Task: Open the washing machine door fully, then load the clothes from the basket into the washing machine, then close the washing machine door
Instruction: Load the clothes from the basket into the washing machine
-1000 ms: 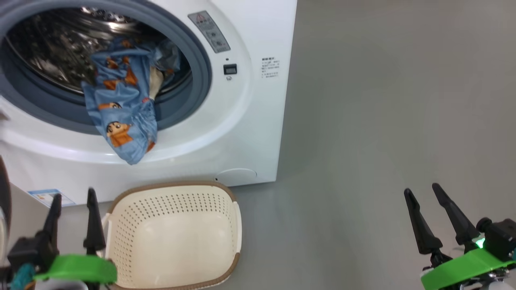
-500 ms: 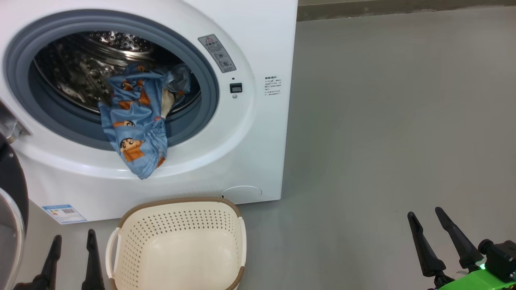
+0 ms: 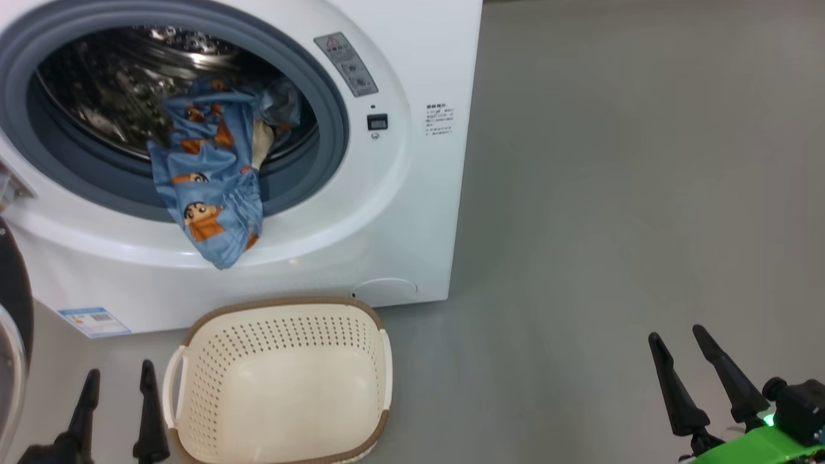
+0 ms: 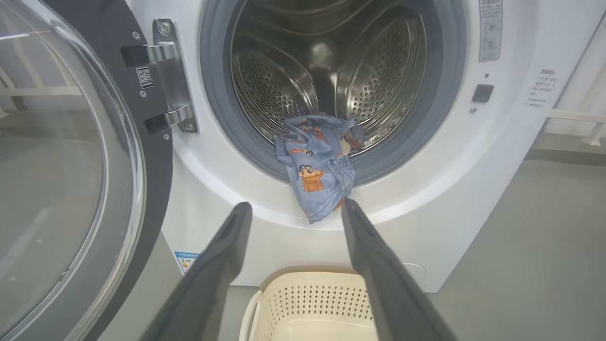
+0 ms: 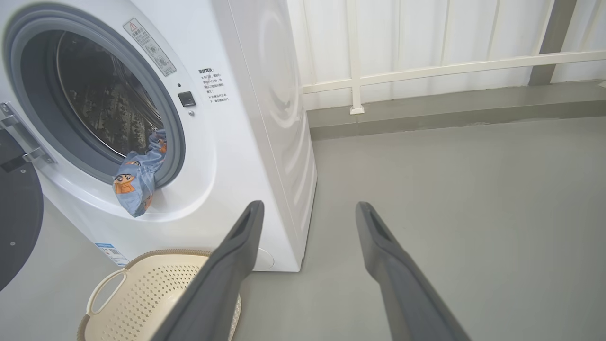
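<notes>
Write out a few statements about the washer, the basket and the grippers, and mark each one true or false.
1. The basket is empty. True.
2. The clothes lie wholly inside the drum. False: one end hangs out over the gasket and down the front of the washing machine.
3. The washing machine door is shut. False: it stands swung open on its hinges, beside the opening.
4. The left gripper and the right gripper are both open and hold nothing. True.
5. The basket stands on the floor in front of the washing machine. True.
</notes>
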Controlling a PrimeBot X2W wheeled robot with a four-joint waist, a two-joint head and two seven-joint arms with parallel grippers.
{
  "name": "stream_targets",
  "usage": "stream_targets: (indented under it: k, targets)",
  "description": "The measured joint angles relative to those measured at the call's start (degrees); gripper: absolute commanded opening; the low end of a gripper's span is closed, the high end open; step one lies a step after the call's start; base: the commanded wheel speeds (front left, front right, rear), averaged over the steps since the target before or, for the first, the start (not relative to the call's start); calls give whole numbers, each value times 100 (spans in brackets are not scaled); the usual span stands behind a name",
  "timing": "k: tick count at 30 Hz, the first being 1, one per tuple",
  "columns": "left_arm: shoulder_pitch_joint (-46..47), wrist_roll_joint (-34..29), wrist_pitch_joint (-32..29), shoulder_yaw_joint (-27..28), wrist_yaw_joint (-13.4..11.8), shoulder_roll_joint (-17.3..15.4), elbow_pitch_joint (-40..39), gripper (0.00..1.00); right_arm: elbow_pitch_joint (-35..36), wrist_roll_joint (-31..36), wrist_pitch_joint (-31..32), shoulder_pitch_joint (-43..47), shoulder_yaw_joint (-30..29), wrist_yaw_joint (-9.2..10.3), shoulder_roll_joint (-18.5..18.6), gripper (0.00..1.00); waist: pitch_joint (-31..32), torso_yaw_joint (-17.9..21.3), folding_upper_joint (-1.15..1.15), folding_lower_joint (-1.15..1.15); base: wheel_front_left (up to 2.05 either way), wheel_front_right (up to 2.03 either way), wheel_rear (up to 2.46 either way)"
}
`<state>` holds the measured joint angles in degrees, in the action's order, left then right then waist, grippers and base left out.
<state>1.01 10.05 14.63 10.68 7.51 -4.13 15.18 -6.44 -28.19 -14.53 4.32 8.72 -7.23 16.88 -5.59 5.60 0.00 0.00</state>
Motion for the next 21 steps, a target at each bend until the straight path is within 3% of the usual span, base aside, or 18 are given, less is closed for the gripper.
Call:
stream_targets:
  k: [12,21]
  targets:
    - [1359,-32,-1,-168,0,3,980,100,86,-9,0,-709,63,0,-33,100,-768,74,0,1,0,0,0]
    - [2846,-240,0,-203,-57,-214,2158,100,112,-54,0,-1341,178,0,-118,100,-1544,237,0,2,0,0,0]
